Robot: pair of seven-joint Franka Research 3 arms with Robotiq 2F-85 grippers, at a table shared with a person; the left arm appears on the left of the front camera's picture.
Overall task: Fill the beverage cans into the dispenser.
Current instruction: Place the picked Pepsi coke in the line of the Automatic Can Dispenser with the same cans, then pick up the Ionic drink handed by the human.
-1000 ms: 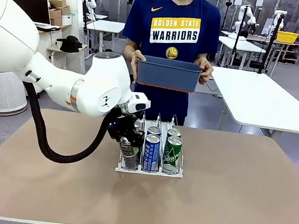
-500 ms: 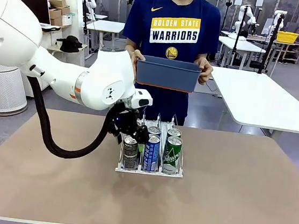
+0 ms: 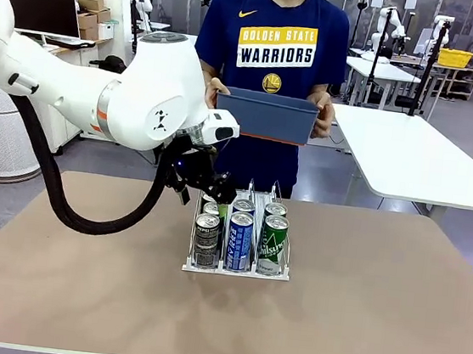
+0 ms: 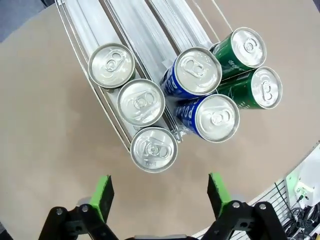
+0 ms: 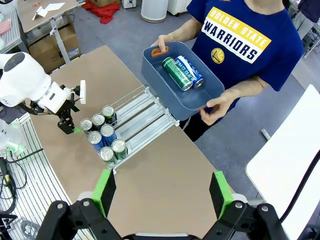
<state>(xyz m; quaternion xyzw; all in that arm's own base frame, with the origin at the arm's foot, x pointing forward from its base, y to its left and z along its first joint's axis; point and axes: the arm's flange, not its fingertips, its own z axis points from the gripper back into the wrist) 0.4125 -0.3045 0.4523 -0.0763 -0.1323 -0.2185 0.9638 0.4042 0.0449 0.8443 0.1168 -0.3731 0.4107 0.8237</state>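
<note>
My left claw [image 4: 160,182] hangs empty, jaws apart, over the table [image 4: 55,150]. The nearest dark can [image 4: 153,149] sits at its twelve o'clock, seated in the dispenser [image 4: 132,27]. I should rise straight up, clear of the can tops, before reaching for the green can [image 5: 176,73] in the person's tub [image 5: 165,92].

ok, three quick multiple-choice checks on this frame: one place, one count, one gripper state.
1. Where is the blue-grey tub? A) on the table B) in the person's hands C) on the floor
2. How many cans stand in the dispenser? A) five B) nine C) seven
3. The left gripper is: A) open, holding nothing B) shut on a dark can C) shut, empty

Answers: 1 B, a hand grips each end. 2 C, three silver tops in one lane, plus two blue cans and two green cans. 3 A, its green pads stand wide apart above the cans.
</note>
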